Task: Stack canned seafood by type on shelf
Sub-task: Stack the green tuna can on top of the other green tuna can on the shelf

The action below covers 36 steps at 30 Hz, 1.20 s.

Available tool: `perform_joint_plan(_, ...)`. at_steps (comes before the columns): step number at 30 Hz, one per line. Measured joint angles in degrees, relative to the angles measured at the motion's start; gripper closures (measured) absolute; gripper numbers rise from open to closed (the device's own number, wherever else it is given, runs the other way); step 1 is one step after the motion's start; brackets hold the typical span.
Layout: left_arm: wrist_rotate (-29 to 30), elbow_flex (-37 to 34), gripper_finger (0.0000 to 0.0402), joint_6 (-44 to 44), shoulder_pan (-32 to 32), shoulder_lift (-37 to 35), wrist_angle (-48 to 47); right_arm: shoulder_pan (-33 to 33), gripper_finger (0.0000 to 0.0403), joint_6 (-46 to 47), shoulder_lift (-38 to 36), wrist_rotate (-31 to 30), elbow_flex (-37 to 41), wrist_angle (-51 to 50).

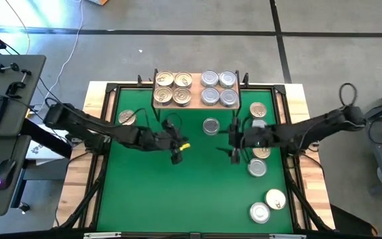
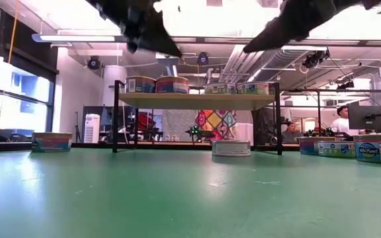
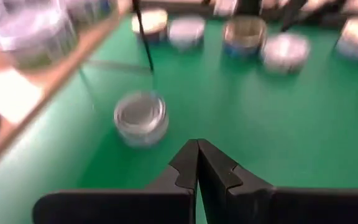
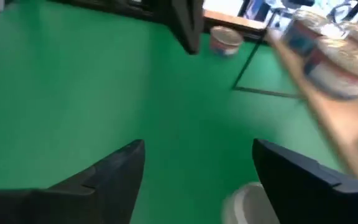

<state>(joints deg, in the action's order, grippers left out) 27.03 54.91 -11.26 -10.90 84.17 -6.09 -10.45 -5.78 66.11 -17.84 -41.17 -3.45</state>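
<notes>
Sorting tins: shelf half filled, both arms mid-tabletop

Shelf [image 1: 192,88] sits at 12 o'clock w/ gold tins [image 1: 173,88] grouped on its 9 o'clock half, silver tins [image 1: 218,88] on the 3 o'clock half, so types stay apart. Loose tin [image 1: 211,126] lies just below it; more wait along the 3 o'clock edge, one at 9. Right gripper [image 1: 235,154] hovers nr centre, fingers spread, holding nothing, prob. lining up a pick. Left gripper [image 1: 176,157] moves beside it, fingers pressed together, empty.
</notes>
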Motion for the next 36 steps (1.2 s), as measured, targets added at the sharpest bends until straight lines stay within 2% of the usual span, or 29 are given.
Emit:
perform_joint_plan(5, 0.2, 0.1, 0.0401, -1.1, -1.0, 4.8, 0.2, -3.4, 0.0136, 8.8, 5.8, -3.2, 9.2, 12.2)
perform_joint_plan(9, 0.4, 0.1, 0.0401, -4.0, -1.5, 6.8, 0.4, -0.2, 0.0177, 15.6, 12.7, -9.7, 12.0, 18.6)
perform_joint_plan(16, 1.9, 0.0, 0.0401, -7.1, -2.6, 7.0, -2.2, 10.0, 0.0294, 17.4, 26.0, -9.3, 7.4, 22.2)
perform_joint_plan(23, 5.5, 0.3, 0.0401, -10.2, -5.0, 6.9, -4.1, 15.2, 0.0394, 14.5, 30.8, -7.1, 3.2, 23.0)
perform_joint_plan(30, 7.8, 0.2, 0.0401, -13.0, -6.4, 7.5, -6.2, 18.0, 0.0395, 17.7, 31.4, 1.0, 3.5, 21.6)
perform_joint_plan(36, 7.7, 0.1, 0.0401, -15.1, -6.5, 8.0, -8.3, 13.5, 0.0401, 21.6, 31.7, 9.5, 3.3, 21.8)
